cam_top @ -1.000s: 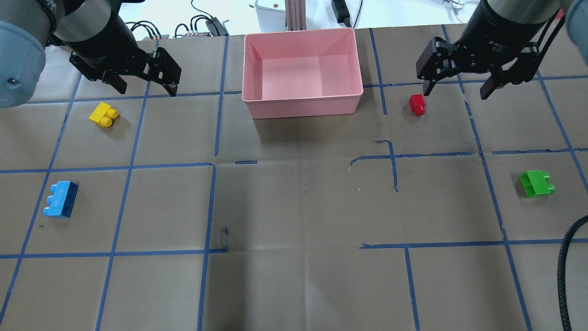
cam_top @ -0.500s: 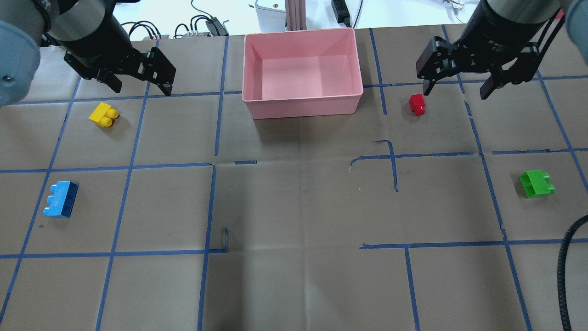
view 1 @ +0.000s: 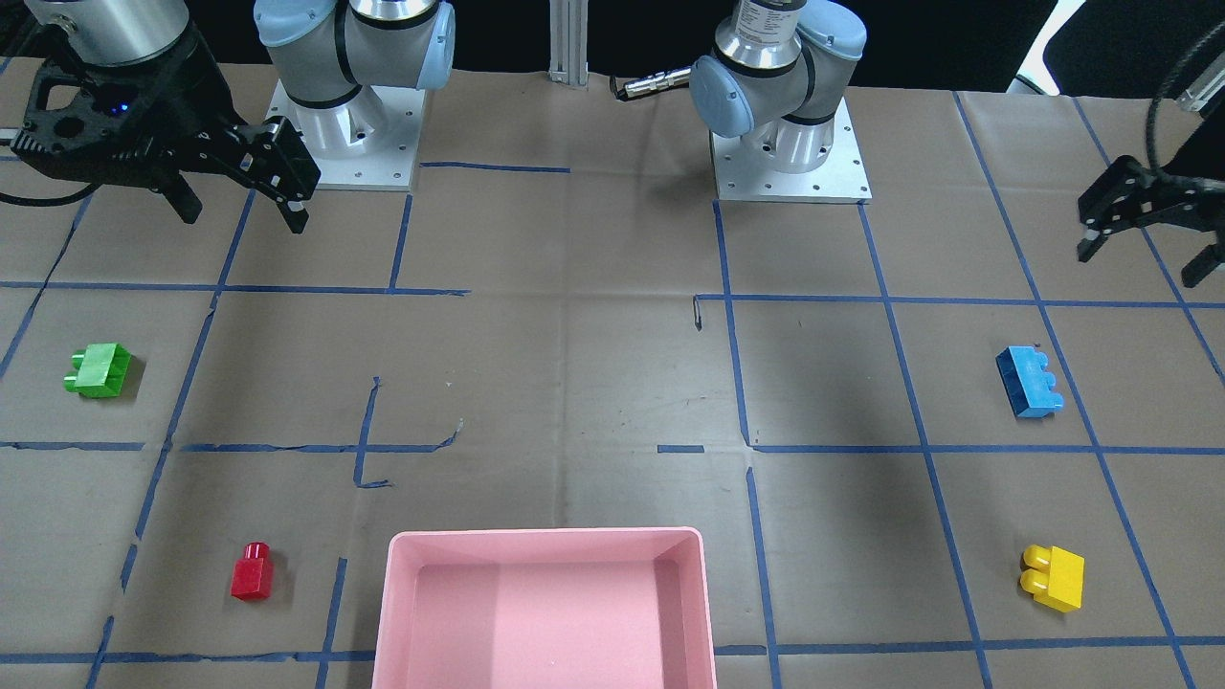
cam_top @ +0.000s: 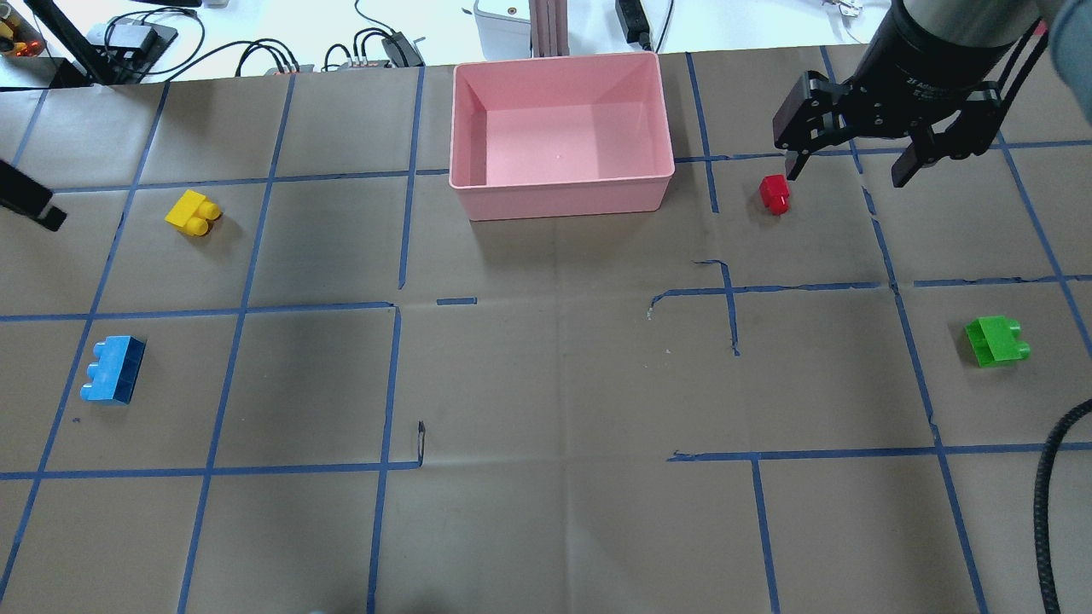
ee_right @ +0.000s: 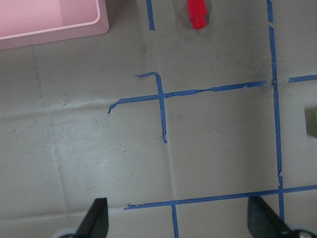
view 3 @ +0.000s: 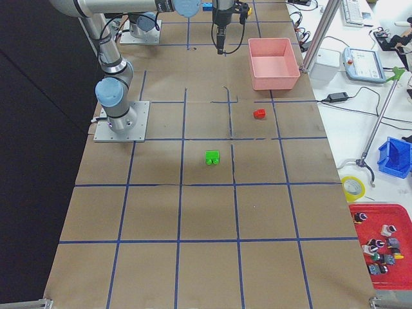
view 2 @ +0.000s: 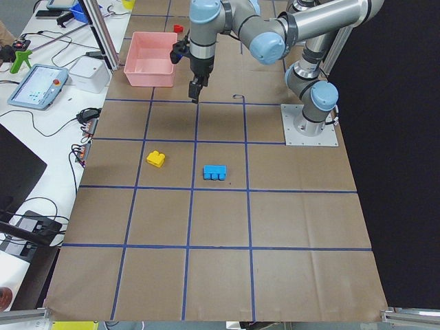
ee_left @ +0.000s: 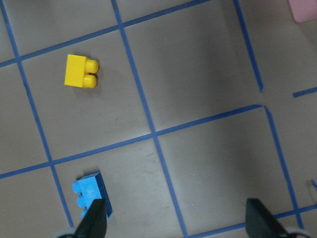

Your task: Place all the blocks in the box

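Note:
The pink box (cam_top: 563, 181) stands at the far middle of the table and holds nothing. The yellow block (cam_top: 193, 211) and the blue block (cam_top: 113, 368) lie on the left, the red block (cam_top: 775, 193) just right of the box, and the green block (cam_top: 996, 341) far right. My right gripper (cam_top: 845, 164) hovers open above and behind the red block. My left gripper (view 1: 1139, 263) is open and empty, raised over the table's left side. Its wrist view shows the yellow block (ee_left: 80, 72) and the blue block (ee_left: 92, 197) below it.
Brown paper with a blue tape grid (cam_top: 392, 375) covers the table. Both arm bases (view 1: 790, 144) sit at the robot's edge. Cables and electronics (cam_top: 375, 47) lie beyond the far edge. A black hose (cam_top: 1049, 495) hangs at the right edge.
My left gripper has swung left from behind the yellow block and almost out of the overhead view, still open. My right gripper has barely moved. The blocks are where they were.

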`<action>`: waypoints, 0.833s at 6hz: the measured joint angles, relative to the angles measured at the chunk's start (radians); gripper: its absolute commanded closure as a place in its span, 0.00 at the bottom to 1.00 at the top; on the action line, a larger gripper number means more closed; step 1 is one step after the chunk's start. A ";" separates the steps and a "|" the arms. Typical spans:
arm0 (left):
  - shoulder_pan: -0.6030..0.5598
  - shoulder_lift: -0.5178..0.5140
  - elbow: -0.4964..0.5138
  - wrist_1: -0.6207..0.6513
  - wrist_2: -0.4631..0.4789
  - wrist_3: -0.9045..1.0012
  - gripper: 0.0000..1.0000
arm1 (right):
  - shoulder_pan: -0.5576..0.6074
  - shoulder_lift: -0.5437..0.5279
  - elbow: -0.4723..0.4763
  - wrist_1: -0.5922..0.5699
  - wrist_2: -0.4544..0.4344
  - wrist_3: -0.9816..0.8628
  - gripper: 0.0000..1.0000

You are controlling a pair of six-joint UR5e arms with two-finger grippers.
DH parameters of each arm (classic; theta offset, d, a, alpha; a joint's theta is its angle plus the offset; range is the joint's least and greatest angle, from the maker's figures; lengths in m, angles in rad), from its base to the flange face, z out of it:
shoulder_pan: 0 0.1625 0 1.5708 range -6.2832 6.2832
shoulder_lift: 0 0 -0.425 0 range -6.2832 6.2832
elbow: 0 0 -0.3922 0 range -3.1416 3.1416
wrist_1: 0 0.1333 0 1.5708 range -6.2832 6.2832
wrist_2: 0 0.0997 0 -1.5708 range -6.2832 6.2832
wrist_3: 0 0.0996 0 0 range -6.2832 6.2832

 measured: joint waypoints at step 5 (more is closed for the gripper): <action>0.230 -0.046 -0.112 0.128 -0.073 -0.036 0.00 | 0.000 0.000 0.005 0.002 0.000 0.000 0.00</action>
